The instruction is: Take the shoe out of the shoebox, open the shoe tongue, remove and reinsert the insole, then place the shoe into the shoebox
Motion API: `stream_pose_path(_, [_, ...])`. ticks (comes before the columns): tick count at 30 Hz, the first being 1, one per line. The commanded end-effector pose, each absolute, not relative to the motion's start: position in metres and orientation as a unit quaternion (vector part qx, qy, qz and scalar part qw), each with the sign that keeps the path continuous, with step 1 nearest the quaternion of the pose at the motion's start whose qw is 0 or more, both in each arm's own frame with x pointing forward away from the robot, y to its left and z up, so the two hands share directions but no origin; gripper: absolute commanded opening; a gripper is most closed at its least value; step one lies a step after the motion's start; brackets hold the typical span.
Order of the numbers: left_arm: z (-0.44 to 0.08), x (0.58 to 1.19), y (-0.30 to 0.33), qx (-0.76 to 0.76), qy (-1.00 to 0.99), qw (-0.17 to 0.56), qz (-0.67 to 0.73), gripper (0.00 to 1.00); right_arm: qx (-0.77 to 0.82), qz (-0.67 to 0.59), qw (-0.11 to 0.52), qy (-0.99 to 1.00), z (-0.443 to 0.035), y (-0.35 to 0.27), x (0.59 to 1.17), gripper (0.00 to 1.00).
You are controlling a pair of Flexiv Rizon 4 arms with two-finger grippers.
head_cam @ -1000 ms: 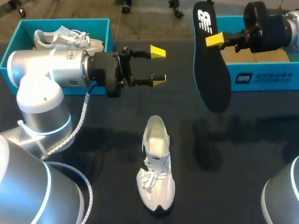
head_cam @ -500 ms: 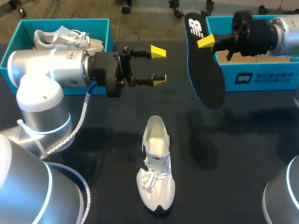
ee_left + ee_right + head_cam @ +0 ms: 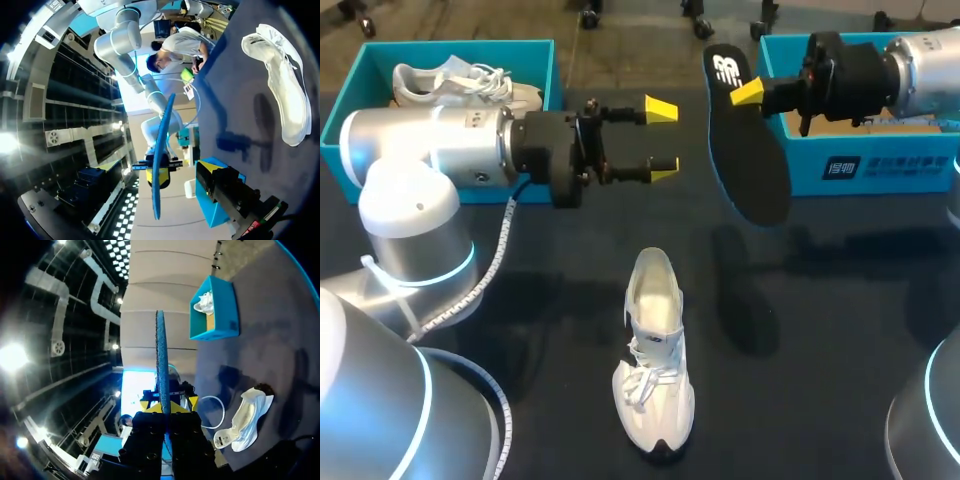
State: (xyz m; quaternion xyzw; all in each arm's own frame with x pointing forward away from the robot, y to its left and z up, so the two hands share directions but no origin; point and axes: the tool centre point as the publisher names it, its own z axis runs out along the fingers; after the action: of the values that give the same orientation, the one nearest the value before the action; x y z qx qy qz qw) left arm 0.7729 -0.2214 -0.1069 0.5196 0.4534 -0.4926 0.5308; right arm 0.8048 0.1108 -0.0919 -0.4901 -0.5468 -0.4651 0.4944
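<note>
Right gripper [image 3: 748,93]: pinching the insole [image 3: 752,165] by one end, beyond the shoe [image 3: 655,350].
Left gripper [image 3: 661,140]: spread, empty.
Risk: I fear the dangling insole swings and misses the shoe's opening.

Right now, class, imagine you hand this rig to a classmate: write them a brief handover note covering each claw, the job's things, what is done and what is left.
Left claw: open, holding nothing, above the table beyond the shoe.
Right claw: shut on the insole, which hangs in the air beside the right shoebox.
Shoe: out of the box, on the table between the arms.
A second shoe lies in the left shoebox.
Done: shoe taken out, insole removed.
Left: reinsert the insole, then place the shoe into the shoebox.
</note>
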Motion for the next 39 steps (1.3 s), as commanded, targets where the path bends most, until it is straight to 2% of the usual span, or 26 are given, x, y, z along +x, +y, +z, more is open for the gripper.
stream_pose_path(1, [-0.11, 0.772, -0.245, 0.52, 0.453, 0.537, -0.485, 1.0, -0.495, -0.459, 0.495, -0.546, -0.095, 0.115, 0.811, 0.0])
stream_pose_path(12, [-0.108, 0.774, -0.276, 0.51, 0.45, 0.548, -0.486, 1.0, -0.495, -0.459, 0.495, -0.546, -0.095, 0.115, 0.811, 0.0])
stream_pose_path(14, [-0.107, 0.776, -0.28, 0.508, 0.453, 0.551, -0.483, 0.87, -0.495, -0.459, 0.495, -0.546, -0.095, 0.115, 0.811, 0.0])
stream_pose_path(18, [-0.105, 0.775, -0.286, 0.509, 0.451, 0.554, -0.481, 0.74, -0.495, -0.459, 0.495, -0.546, -0.095, 0.115, 0.811, 0.0])
stream_pose_path(19, [-0.105, 0.775, -0.287, 0.51, 0.449, 0.555, -0.48, 0.63, -0.495, -0.459, 0.495, -0.546, -0.095, 0.115, 0.811, 0.0])
stream_pose_path(20, [-0.104, 0.774, -0.288, 0.512, 0.447, 0.557, -0.478, 0.59, -0.495, -0.459, 0.495, -0.546, -0.095, 0.115, 0.811, 0.0])
stream_pose_path(22, [-0.105, 0.774, -0.291, 0.513, 0.446, 0.559, -0.475, 0.58, -0.495, -0.459, 0.495, -0.546, -0.095, 0.115, 0.811, 0.0])
stream_pose_path(23, [-0.105, 0.775, -0.293, 0.512, 0.447, 0.561, -0.472, 0.49, -0.495, -0.459, 0.495, -0.546, -0.095, 0.115, 0.811, 0.0])
stream_pose_path(27, [-0.106, 0.778, -0.296, 0.509, 0.452, 0.564, -0.467, 0.42, -0.495, -0.459, 0.495, -0.546, -0.095, 0.115, 0.811, 0.0])
stream_pose_path(39, [-0.1, 0.774, -0.293, 0.51, 0.445, 0.577, -0.457, 0.39, -0.495, -0.459, 0.495, -0.546, -0.095, 0.115, 0.811, 0.0])
